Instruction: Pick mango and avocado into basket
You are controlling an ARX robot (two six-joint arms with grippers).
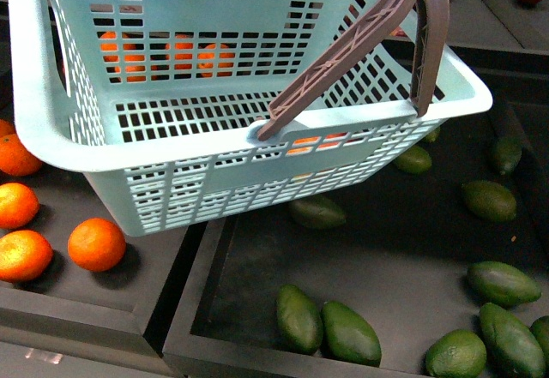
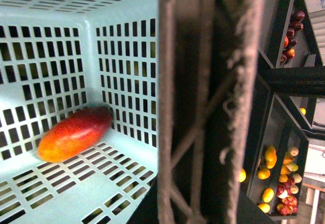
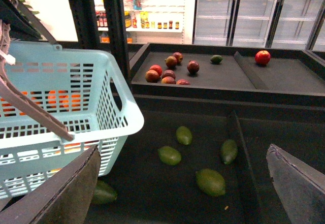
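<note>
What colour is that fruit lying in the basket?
The mango is red, fading to orange at one end; left wrist view.

The mango (image 2: 75,134) is laid on the floor of the basket (image 1: 51,121), tucked into a corner against two walls. The basket is positioned over the divide between two trays. Oranges (image 1: 96,243) are spread in the left tray (image 1: 86,297), avocados (image 1: 350,333) in the right tray (image 1: 257,284). More fruit (image 3: 170,69) is laid in a rear tray (image 3: 223,76) behind.
</note>
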